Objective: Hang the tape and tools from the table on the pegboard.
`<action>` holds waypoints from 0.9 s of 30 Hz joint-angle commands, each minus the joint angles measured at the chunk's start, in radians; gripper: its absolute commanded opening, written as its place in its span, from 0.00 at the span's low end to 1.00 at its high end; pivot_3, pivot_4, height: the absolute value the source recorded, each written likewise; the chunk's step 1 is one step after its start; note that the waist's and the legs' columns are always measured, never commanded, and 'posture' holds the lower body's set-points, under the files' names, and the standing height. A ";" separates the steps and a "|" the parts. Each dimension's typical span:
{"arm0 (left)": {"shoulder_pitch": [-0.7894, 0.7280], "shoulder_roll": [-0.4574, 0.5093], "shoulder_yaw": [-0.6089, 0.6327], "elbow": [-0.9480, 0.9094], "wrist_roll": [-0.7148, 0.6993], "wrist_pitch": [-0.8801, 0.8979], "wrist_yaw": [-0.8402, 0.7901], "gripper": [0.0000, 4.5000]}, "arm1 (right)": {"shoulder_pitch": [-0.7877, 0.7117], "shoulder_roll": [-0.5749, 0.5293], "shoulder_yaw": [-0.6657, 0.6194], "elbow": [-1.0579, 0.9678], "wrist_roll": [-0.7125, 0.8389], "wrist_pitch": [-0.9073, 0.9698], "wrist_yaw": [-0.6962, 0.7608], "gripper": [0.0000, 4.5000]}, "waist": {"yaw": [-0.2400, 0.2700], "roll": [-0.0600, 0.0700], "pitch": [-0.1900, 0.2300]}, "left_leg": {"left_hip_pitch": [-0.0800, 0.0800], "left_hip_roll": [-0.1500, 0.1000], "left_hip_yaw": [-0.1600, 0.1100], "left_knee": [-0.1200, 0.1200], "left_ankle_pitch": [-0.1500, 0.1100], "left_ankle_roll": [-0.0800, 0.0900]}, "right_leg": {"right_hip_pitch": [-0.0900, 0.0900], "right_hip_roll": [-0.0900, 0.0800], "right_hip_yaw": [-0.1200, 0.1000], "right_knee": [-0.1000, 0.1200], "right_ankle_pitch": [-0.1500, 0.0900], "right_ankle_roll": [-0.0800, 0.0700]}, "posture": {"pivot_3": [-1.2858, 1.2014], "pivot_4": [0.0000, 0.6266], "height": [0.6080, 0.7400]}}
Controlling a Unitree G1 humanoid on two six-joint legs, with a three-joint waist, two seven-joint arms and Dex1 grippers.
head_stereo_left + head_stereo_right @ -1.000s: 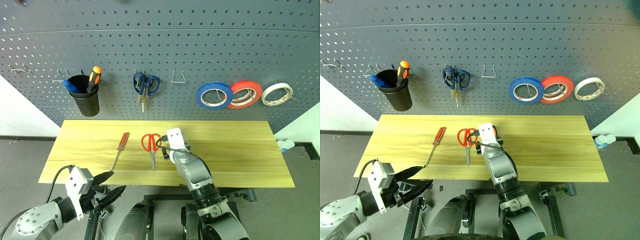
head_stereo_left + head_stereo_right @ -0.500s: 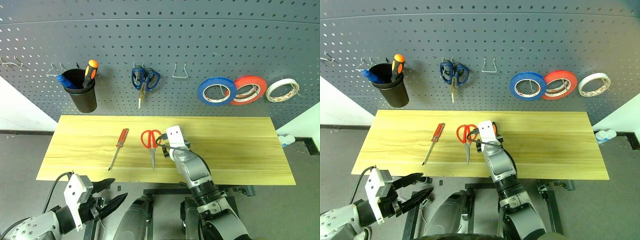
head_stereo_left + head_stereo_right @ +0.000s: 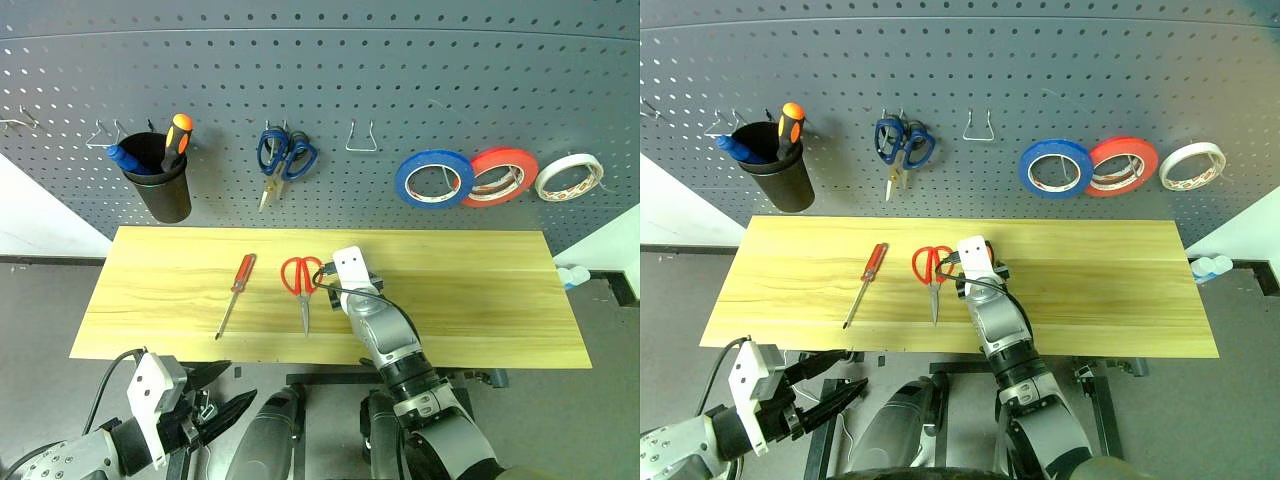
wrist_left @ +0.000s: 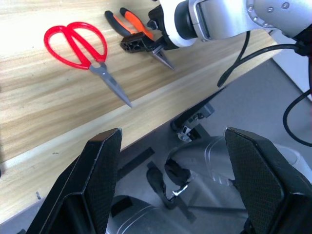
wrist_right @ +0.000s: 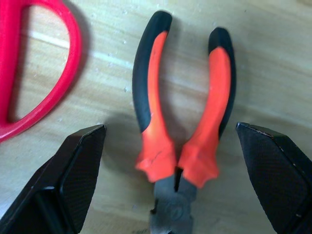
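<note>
Three tape rolls hung, one pliers [image 5: 180, 126] between wide-open right tool [image 5: 170, 180], left tool [image 4: 180, 180] open, empty

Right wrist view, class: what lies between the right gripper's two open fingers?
The pliers, flat on the table, lie between the right gripper fingers, untouched.

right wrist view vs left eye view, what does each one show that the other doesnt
Only the right wrist view shows the pliers, lying on the table between open jaws. Only the left eye view shows the pegboard, the hung blue tape, the red-handled screwdriver and the left gripper. Both show the table and the red scissors.
</note>
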 commanded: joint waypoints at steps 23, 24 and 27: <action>0.019 -0.027 -0.019 -0.045 0.004 0.003 0.018 0.78 | -0.250 0.048 -0.164 0.182 0.133 0.114 -0.011 0.99 | -0.006 0.000 0.000 | -0.008 0.000 0.000 0.001 0.002 -0.002 | -0.009 0.000 0.000 0.003 0.002 0.002 | 0.52 0.50 0.55; 0.020 -0.029 -0.022 -0.046 0.006 0.002 0.020 0.78 | -0.279 0.043 -0.175 0.215 0.140 0.110 -0.011 0.99 | -0.008 0.000 0.000 | -0.008 0.000 0.000 0.001 0.002 -0.002 | -0.009 0.000 0.000 0.003 0.002 0.002 | 0.52 0.50 0.55; 0.026 -0.035 -0.029 -0.049 0.010 -0.003 0.024 0.78 | -0.339 0.037 -0.195 0.286 0.152 0.100 -0.013 0.99 | -0.022 0.000 0.000 | -0.009 0.000 0.000 0.001 0.002 -0.002 | -0.010 0.000 0.000 0.003 0.002 0.002 | 0.52 0.50 0.55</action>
